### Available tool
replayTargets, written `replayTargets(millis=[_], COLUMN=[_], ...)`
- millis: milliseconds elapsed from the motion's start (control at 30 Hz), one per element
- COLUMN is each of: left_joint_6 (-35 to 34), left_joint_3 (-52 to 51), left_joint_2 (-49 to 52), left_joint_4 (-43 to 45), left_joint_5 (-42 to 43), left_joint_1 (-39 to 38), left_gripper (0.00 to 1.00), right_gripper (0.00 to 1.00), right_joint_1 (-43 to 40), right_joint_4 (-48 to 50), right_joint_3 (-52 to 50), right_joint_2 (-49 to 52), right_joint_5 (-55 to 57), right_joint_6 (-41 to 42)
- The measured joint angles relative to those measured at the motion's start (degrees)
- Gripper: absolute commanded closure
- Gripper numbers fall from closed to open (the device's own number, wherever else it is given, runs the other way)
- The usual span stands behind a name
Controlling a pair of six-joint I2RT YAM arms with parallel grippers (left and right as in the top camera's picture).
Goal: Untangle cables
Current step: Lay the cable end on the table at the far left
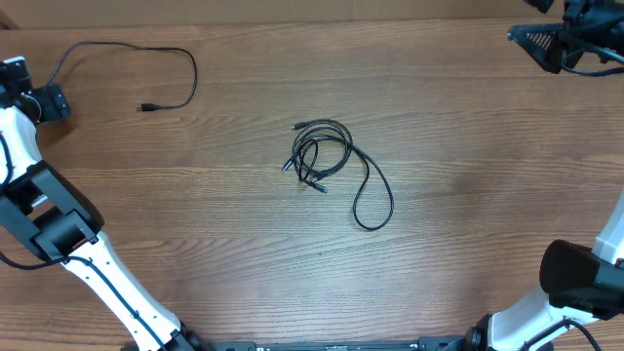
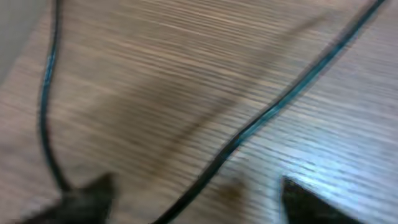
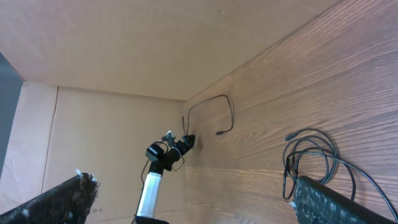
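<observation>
Laying out freed strand seems step in hand: single cable [image 1: 194,73] lies far left, running unpinched between spread fingers of left gripper [image 2: 196,186]. Tangled cable bundle [image 1: 312,156] sits at centre of table [image 1: 468,244]. Right gripper [image 3: 193,182] is spread, empty, at far corner. Next move probably: close left gripper on single cable.

Table [image 1: 468,117]: brown wood-grain top.
- Tangled cable bundle [image 1: 310,161]: thin black cords with small plug ends, coiled at the table's centre, with one long loop trailing toward the near right corner.
- Loose cable [image 1: 194,73]: single black strand, curved, near the far left corner, well apart from the bundle.
</observation>
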Motion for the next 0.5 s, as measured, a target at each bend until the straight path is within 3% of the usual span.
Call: replayTargets(millis=[67,133,167,367,500], left_joint_6=[0.59,0.72,0.48,-4.57,-16.55], left_joint_3=[0.00,0.00,0.00,0.24,1.18], left_joint_2=[0.31,0.52,0.68,0.79,0.57], left_joint_4=[0.11,0.11,0.11,0.37,4.20], left_joint_5=[1.46,3.37,4.35,7.04,11.28], left_joint_1=[0.00,0.00,0.00,0.00,0.00], left_gripper=[0.64,0.88,0.96,0.96,0.96], right_gripper=[0.00,0.00,0.00,0.00,0.00], right_joint_1=[0.00,0.00,0.00,0.00,0.00], right_joint_4=[0.00,-0.02,0.02,0.02,0.00], right_joint_3=[0.00,0.00,0.00,0.00,0.00], right_joint_2=[0.00,0.00,0.00,0.00,0.00], right_joint_5=[0.00,-0.02,0.00,-0.02,0.00], right_joint_6=[-0.02,-0.02,-0.02,0.00,0.02])
